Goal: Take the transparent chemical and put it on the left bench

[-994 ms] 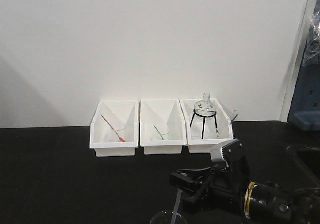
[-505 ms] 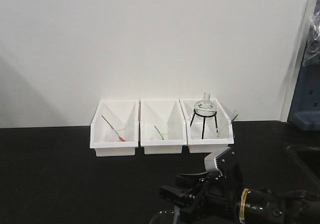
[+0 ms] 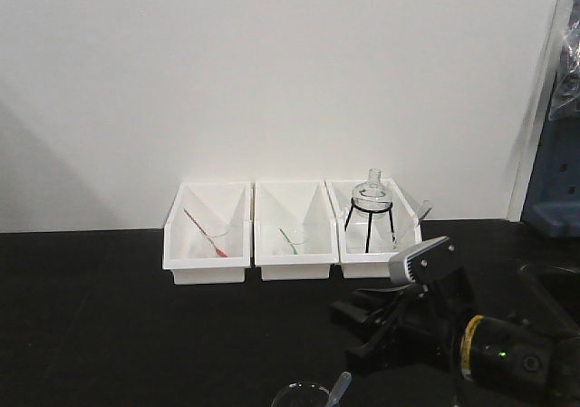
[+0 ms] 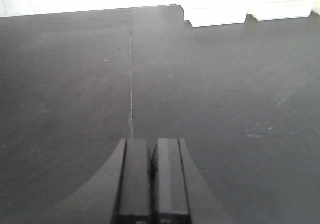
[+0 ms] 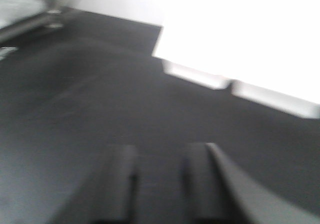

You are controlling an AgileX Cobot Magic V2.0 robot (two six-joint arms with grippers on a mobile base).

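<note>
The transparent chemical (image 3: 339,387) lay tilted at the front view's bottom edge, its end resting on a clear round dish (image 3: 302,395), apparently freed, since the right gripper (image 3: 373,336) hung just beside it with fingers spread and empty (its wrist view was blurred). The left gripper (image 4: 152,176) sat pressed together over the black bench (image 4: 75,84), idle, well short of the 3 white bins (image 3: 292,260).

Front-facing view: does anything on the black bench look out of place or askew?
Yes: a translucent plastic pipette leans tilted against a clear glass dish at the bottom edge, outside the three white bins. No spill visible.
</note>
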